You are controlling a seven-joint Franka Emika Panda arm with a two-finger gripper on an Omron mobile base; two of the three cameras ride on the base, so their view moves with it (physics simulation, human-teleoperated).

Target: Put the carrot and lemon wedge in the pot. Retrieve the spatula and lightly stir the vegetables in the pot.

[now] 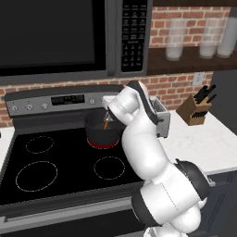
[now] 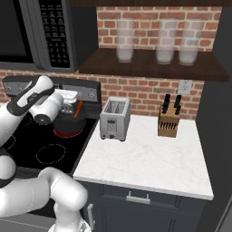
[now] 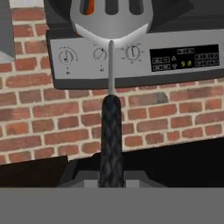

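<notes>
Jaws clamped on spatula (image 3: 110,87) handle: black, woven-looking grip, thin grey metal shank, flat silver-grey slotted head at top of hand view w/ 3 slots showing. Orange of carrot (image 3: 89,6) seen thru leftmost slot. Gripper (image 1: 109,112) sits over the pot (image 1: 100,131) at rear of stove; an orange streak hangs just below it at pot mouth, can't tell from base views what exactly it is. Pot: squat, round, matte black wall, red at base/rim, standing on rear burner ring. Lemon wedge not made out. Stove (image 1: 55,159): glossy black glass cooktop, 4 rings in thin white dashed outline, 1 of them under pot; grey metal back panel (image 3: 140,57) w/ 3 round dials + dark display in hand view. Brick wall behind, red-brown, rough courses, pale mortar. Microwave (image 1: 69,37) above, dark door, grey frame, keypad strip on its right. Tabletop (image 2: 145,158) right of stove: white marble look, faint grey veining, smooth. On it 1 toaster (image 2: 115,118), boxy brushed silver, 2 slots, just beside stove edge; 1 knife block (image 2: 168,123), tan wood, angled, black handles sticking up, near wall, well apart from toaster. Dark wood shelf (image 2: 149,63) above carries 3 tall frosted-white jars (image 2: 124,45), cylindrical, in a row. 1 white wall outlet (image 2: 184,86) above block. Arm: glossy white shells, dark joints.
</notes>
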